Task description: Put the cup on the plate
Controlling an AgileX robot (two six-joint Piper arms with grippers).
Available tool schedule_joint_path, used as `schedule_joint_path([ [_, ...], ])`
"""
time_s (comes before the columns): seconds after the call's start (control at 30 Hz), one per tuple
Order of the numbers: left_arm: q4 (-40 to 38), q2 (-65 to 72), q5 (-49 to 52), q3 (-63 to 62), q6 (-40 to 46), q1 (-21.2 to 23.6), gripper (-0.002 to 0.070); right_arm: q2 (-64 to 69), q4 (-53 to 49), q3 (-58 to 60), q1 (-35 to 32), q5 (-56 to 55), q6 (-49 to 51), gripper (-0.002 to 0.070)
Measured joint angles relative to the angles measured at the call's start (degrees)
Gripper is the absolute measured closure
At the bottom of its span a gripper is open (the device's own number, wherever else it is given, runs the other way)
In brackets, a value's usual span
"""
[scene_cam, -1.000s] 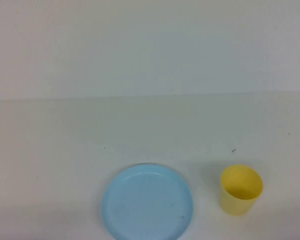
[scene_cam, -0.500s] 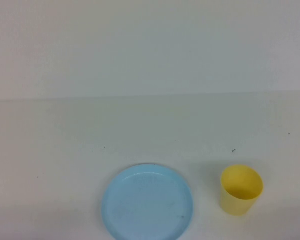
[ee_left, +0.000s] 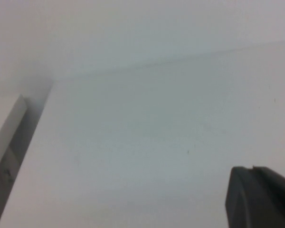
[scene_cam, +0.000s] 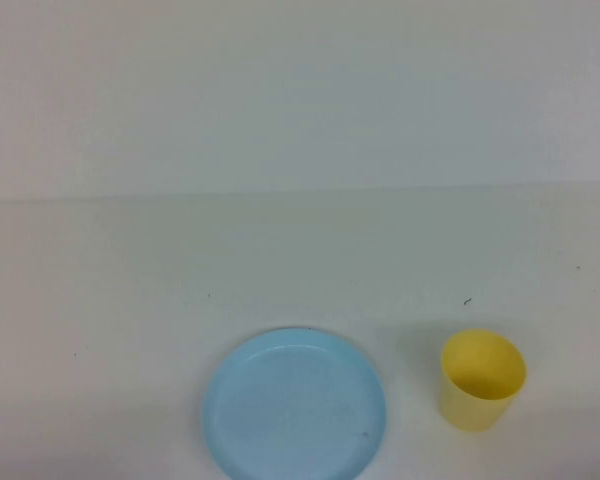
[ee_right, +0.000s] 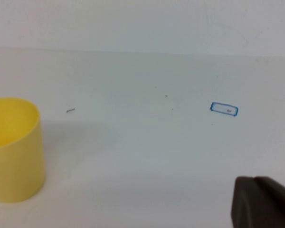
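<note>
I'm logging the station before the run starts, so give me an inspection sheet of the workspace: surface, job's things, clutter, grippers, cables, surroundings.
Surface: white table, a few tiny dark specks, a small blue-outlined rectangle mark.
Job's things: yellow cup upright on the table, to the right of the light blue plate and apart from it; the plate holds nothing.
Clutter: nothing seen.
Grippers: left gripper shut, over bare table, out of the high view; right gripper shut, holding nothing, off to one side of the cup and apart from it.
Cables: nothing seen.
Surroundings: plain white wall behind the table; a pale upright panel at the table's edge.
</note>
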Motion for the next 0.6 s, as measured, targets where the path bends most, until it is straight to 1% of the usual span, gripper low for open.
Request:
schedule_joint_path([
  [0.13,0.11,0.00,-11.78,0.00,-0.57,0.00,0.0673,0.00,0.77,0.00,0.00,-3.08,0.00,0.0676],
  [0.23,0.25,0.00,-22.46,0.00,-0.55,0.00,0.0673,0.00,1.24,0.00,0.00,-9.75,0.00,0.0676],
  [0.33,0.25,0.00,-29.57,0.00,-0.44,0.00,0.0673,0.00,1.58,0.00,0.00,-17.96,0.11,0.0676],
  [0.47,0.25,0.00,-33.27,0.00,-0.57,0.00,0.0674,0.00,1.81,0.00,0.00,-27.89,-0.02,0.0676],
  [0.6,0.09,0.00,-35.87,0.00,-0.79,0.00,0.0673,0.00,1.81,0.00,0.00,-31.63,-0.02,0.0676],
])
